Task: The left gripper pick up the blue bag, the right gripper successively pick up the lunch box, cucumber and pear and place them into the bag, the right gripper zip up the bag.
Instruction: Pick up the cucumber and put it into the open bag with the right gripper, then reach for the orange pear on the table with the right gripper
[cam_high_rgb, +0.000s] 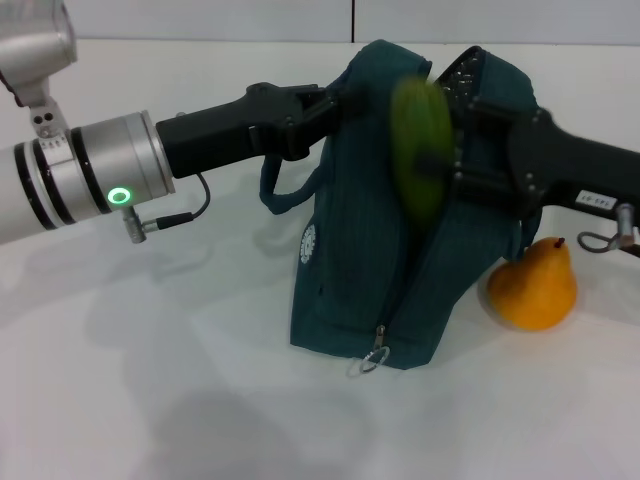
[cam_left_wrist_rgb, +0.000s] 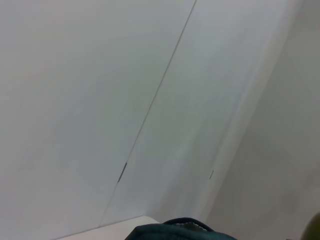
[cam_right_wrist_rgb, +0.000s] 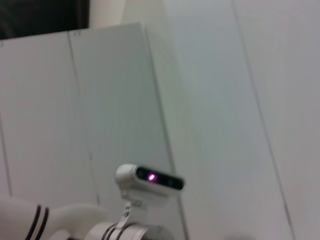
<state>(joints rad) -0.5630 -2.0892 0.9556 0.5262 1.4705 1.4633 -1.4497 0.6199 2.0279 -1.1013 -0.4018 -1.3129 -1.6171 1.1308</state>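
My left end effector (cam_high_rgb: 318, 112): clamped on the blue bag (cam_high_rgb: 400, 270) top edge.
My right end effector (cam_high_rgb: 455, 140): grips the cucumber (cam_high_rgb: 420, 150) over the bag opening.
Pear (cam_high_rgb: 535, 285): on the bench (cam_high_rgb: 150, 380).

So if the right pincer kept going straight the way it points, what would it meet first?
The right pincer points toward the robot's left, holding the cucumber above the blue bag. Beyond that, probably the bag's raised top edge, then the left pincer gripping it; depth is unclear.
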